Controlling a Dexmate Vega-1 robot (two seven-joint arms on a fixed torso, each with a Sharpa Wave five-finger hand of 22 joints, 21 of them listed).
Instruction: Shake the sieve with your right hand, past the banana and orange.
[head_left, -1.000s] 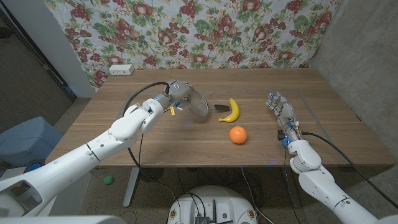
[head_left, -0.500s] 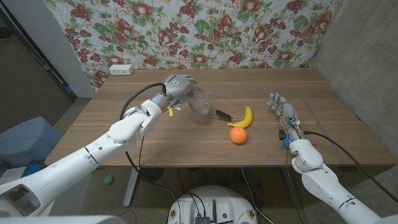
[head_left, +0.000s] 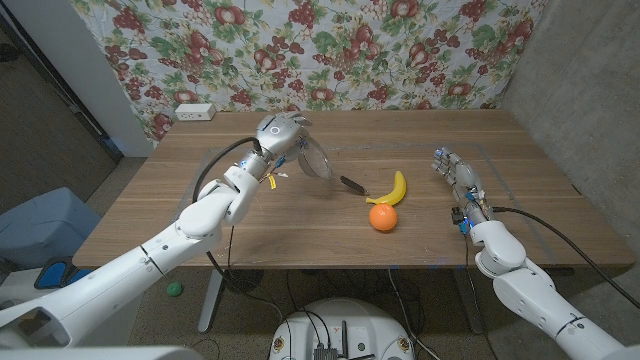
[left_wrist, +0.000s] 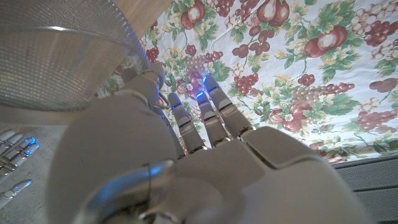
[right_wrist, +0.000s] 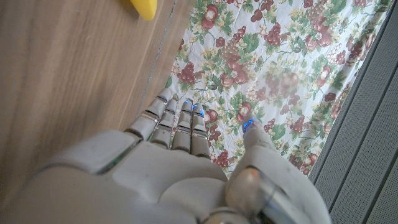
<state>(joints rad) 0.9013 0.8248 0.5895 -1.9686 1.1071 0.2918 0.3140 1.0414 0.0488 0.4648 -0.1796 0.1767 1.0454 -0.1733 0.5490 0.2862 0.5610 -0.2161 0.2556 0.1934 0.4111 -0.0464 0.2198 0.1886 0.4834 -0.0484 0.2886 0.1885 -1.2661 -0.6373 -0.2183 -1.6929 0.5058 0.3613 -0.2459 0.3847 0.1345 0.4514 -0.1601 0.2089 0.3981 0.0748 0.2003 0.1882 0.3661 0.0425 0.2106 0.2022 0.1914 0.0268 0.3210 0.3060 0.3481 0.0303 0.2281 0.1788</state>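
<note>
Lifted and tilted since earlier, sieve (head_left: 316, 160) is gripped by left hand (head_left: 279, 133) (banana (head_left: 393, 189) nudged beside orange (head_left: 382, 217)); right hand (head_left: 456, 176) idles open, empty, contrary to task.

My left hand (head_left: 278, 133) is cased in smooth, light grey plastic with a slight sheen, as is my right hand (head_left: 455, 175); in the left wrist view the finger segments (left_wrist: 214, 115) show darker matt joints. The sieve (head_left: 313, 160) has a fine woven metal mesh bowl, its rim a bright polished metal band (left_wrist: 118, 28), and a dark, matt handle tip (head_left: 352, 184). The table (head_left: 520, 190) is wood with visible grain and a satin finish. The banana (head_left: 392, 189) has a smooth, dull yellow skin; the orange (head_left: 382, 217) looks finely pitted and faintly glossy. The backdrop (head_left: 350, 50) is printed cloth, matt, patterned with fruit and leaves.
</note>
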